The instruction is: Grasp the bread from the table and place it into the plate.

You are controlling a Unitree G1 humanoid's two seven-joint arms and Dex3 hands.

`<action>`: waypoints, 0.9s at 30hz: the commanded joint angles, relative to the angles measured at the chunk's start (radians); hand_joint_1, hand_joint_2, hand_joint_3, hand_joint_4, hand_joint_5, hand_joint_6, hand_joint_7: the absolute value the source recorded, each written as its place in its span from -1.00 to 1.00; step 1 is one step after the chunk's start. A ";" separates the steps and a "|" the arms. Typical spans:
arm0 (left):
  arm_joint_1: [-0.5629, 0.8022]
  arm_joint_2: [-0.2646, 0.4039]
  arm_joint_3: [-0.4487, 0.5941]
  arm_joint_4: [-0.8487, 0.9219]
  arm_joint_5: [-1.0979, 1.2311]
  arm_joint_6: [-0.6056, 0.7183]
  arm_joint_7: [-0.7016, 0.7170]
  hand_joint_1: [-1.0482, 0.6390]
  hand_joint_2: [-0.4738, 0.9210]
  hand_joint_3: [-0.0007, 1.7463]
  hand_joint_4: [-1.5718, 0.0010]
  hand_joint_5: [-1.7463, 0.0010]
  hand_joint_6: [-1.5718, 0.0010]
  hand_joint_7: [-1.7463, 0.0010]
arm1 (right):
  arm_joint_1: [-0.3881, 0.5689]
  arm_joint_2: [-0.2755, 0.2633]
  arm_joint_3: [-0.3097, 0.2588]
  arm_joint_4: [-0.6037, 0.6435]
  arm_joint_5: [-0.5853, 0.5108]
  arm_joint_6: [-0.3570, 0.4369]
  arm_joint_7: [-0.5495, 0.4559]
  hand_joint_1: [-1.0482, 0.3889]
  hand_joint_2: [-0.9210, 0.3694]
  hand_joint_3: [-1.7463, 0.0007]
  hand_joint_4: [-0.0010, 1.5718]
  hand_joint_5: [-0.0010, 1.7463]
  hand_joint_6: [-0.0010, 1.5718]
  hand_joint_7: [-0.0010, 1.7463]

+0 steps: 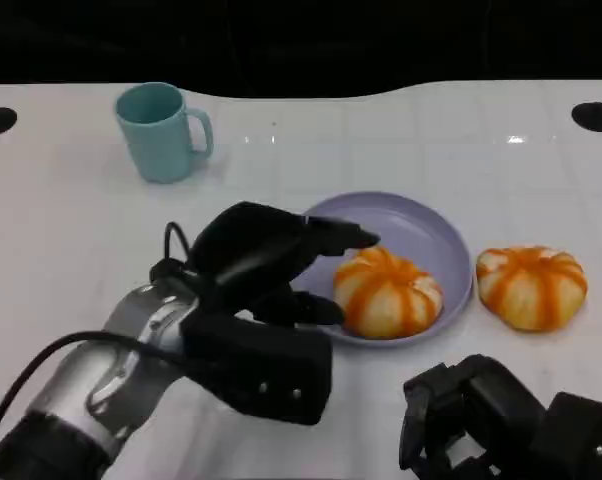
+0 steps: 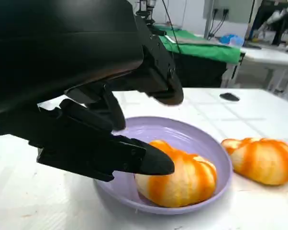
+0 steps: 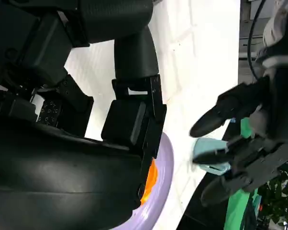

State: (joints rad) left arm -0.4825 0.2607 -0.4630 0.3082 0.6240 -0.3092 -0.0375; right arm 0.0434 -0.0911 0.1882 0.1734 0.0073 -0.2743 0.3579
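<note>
Right hand: the right hand (image 1: pixel 501 420) lies nearest the camera, low at the near edge of the surface (image 1: pixel 61 230), its fingers curled in and holding nothing.
Left hand: the left hand (image 1: pixel 271 260) hovers at the near-left rim of the plate (image 1: pixel 431 225), fingers spread and empty; one fingertip sits just beside the bread in the plate, though whether it touches cannot be told.
Bread in plate: one orange-striped bread (image 1: pixel 386 292) rests inside the lilac plate, toward its near side.
Bread on surface: a second bread (image 1: pixel 532 286) lies on the surface just beside the plate's right rim, untouched.
Cup: a teal cup (image 1: pixel 162 131) stands well apart at the far left.
Step in hand: one bread looks placed and let go.
Next move: probably draw the left hand clear of the plate; the bread outside is nearer the right hand, which would need to open its fingers first.
</note>
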 commanded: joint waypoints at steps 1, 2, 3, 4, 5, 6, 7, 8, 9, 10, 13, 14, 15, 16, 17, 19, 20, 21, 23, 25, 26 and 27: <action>0.067 0.021 0.064 -0.023 -0.090 -0.073 0.007 -0.35 1.00 -0.75 -0.16 -0.11 -0.23 0.76 | 0.007 -0.012 -0.009 -0.009 0.006 -0.002 0.000 -1.00 0.23 -0.58 0.98 0.49 1.00 0.25; 0.073 0.019 0.070 -0.021 -0.098 -0.084 0.008 -0.36 1.00 -0.76 -0.17 -0.16 -0.26 0.76 | 0.007 -0.012 -0.009 -0.008 0.006 -0.004 0.000 -1.00 0.23 -0.58 0.98 0.49 1.00 0.25; 0.091 0.015 0.085 -0.022 -0.134 -0.100 -0.003 -0.36 1.00 -0.77 -0.17 -0.18 -0.27 0.76 | 0.006 -0.013 -0.010 -0.003 0.007 -0.007 0.002 -1.00 0.23 -0.58 0.98 0.49 1.00 0.25; 0.109 0.012 0.100 -0.024 -0.177 -0.112 -0.022 -0.38 1.00 -0.75 -0.16 -0.29 -0.31 0.73 | 0.005 -0.015 -0.011 -0.001 0.006 -0.006 0.003 -1.00 0.23 -0.58 0.98 0.49 1.00 0.25; 0.125 0.010 0.113 -0.024 -0.223 -0.125 -0.043 -0.40 1.00 -0.73 -0.12 -0.39 -0.32 0.66 | 0.004 -0.016 -0.012 -0.002 0.005 -0.002 0.003 -1.00 0.23 -0.58 0.98 0.49 1.00 0.25; 0.142 0.008 0.129 -0.027 -0.289 -0.135 -0.082 -0.41 1.00 -0.71 -0.07 -0.49 -0.24 0.46 | 0.004 -0.018 -0.011 -0.006 0.001 0.002 0.000 -1.00 0.23 -0.58 0.98 0.49 1.00 0.25; 0.156 0.007 0.142 -0.027 -0.349 -0.143 -0.120 -0.42 1.00 -0.68 0.02 -0.69 -0.05 0.03 | 0.005 -0.020 -0.011 -0.009 -0.001 0.005 -0.002 -1.00 0.21 -0.58 0.98 0.50 1.00 0.25; 0.167 0.005 0.155 -0.027 -0.407 -0.151 -0.158 -0.42 1.00 -0.66 0.07 -0.80 0.06 -0.20 | 0.005 -0.020 -0.011 -0.012 -0.002 0.007 -0.002 -1.00 0.21 -0.58 0.98 0.50 1.00 0.26; 0.185 -0.001 0.171 -0.033 -0.480 -0.145 -0.205 -0.42 1.00 -0.65 0.11 -0.89 0.13 -0.37 | 0.006 -0.021 -0.011 -0.014 -0.002 0.006 -0.003 -1.00 0.20 -0.58 0.98 0.50 1.00 0.26; 0.196 -0.006 0.183 -0.038 -0.526 -0.139 -0.237 -0.42 1.00 -0.65 0.13 -0.95 0.22 -0.58 | 0.007 -0.021 -0.011 -0.015 -0.001 0.005 -0.002 -1.00 0.20 -0.58 0.97 0.50 1.00 0.26; 0.248 -0.032 0.220 -0.050 -0.683 -0.116 -0.336 -0.43 1.00 -0.65 0.12 -1.00 0.30 -0.81 | 0.007 -0.023 -0.011 -0.014 0.004 0.002 0.003 -1.00 0.21 -0.57 0.96 0.51 1.00 0.25; 0.267 -0.039 0.230 -0.059 -0.726 -0.098 -0.362 -0.43 1.00 -0.65 0.12 -1.00 0.32 -0.85 | 0.007 -0.023 -0.012 -0.014 0.005 0.001 0.003 -1.00 0.21 -0.57 0.96 0.51 1.00 0.24; 0.286 -0.045 0.239 -0.069 -0.759 -0.082 -0.385 -0.46 1.00 -0.64 0.10 -1.00 0.34 -0.92 | 0.009 -0.022 -0.011 -0.015 0.004 0.003 0.001 -1.00 0.21 -0.57 0.96 0.51 1.00 0.24; 0.306 -0.052 0.247 -0.080 -0.791 -0.065 -0.404 -0.48 1.00 -0.64 0.08 -1.00 0.35 -0.95 | 0.010 -0.023 -0.011 -0.018 0.003 0.007 0.000 -1.00 0.21 -0.57 0.97 0.51 1.00 0.24; 0.322 -0.057 0.254 -0.090 -0.814 -0.049 -0.419 -0.50 1.00 -0.65 0.06 -1.00 0.35 -0.98 | 0.010 -0.023 -0.010 -0.020 0.001 0.010 -0.002 -1.00 0.21 -0.57 0.97 0.51 1.00 0.24; 0.348 -0.068 0.267 -0.108 -0.863 -0.012 -0.453 -0.53 1.00 -0.65 0.04 -1.00 0.34 -0.99 | 0.013 -0.024 -0.009 -0.028 -0.001 0.022 -0.004 -1.00 0.21 -0.57 0.97 0.51 1.00 0.25; 0.360 -0.073 0.274 -0.115 -0.887 0.008 -0.471 -0.54 1.00 -0.66 0.04 -1.00 0.34 -1.00 | 0.014 -0.024 -0.009 -0.033 -0.002 0.030 -0.004 -1.00 0.22 -0.57 0.97 0.51 1.00 0.25; 0.382 -0.082 0.283 -0.128 -0.924 0.044 -0.488 -0.54 1.00 -0.66 0.04 -1.00 0.34 -1.00 | 0.015 -0.026 -0.008 -0.039 -0.004 0.034 -0.004 -1.00 0.22 -0.57 0.97 0.51 1.00 0.25; 0.410 -0.094 0.296 -0.149 -0.966 0.095 -0.507 -0.57 1.00 -0.69 0.03 -1.00 0.29 -1.00 | 0.016 -0.028 -0.007 -0.044 -0.006 0.035 -0.005 -1.00 0.23 -0.58 0.96 0.50 1.00 0.26; 0.444 -0.104 0.305 -0.169 -0.998 0.138 -0.521 -0.56 1.00 -0.68 0.03 -1.00 0.29 -1.00 | 0.016 -0.030 -0.006 -0.043 -0.009 0.026 -0.004 -1.00 0.23 -0.58 0.96 0.50 1.00 0.26; 0.457 -0.107 0.309 -0.178 -1.008 0.156 -0.529 -0.56 1.00 -0.66 0.03 -1.00 0.29 -1.00 | 0.016 -0.031 -0.006 -0.041 -0.010 0.022 -0.004 -1.00 0.22 -0.58 0.96 0.50 1.00 0.26; 0.473 -0.110 0.312 -0.189 -1.023 0.183 -0.538 -0.56 1.00 -0.65 0.04 -1.00 0.30 -1.00 | 0.017 -0.031 -0.006 -0.041 -0.011 0.021 -0.005 -1.00 0.22 -0.58 0.96 0.50 1.00 0.26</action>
State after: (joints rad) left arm -0.0475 0.1502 -0.1681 0.1525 -0.3628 -0.1777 -0.5502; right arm 0.0517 -0.1080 0.1885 0.1412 0.0005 -0.2488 0.3565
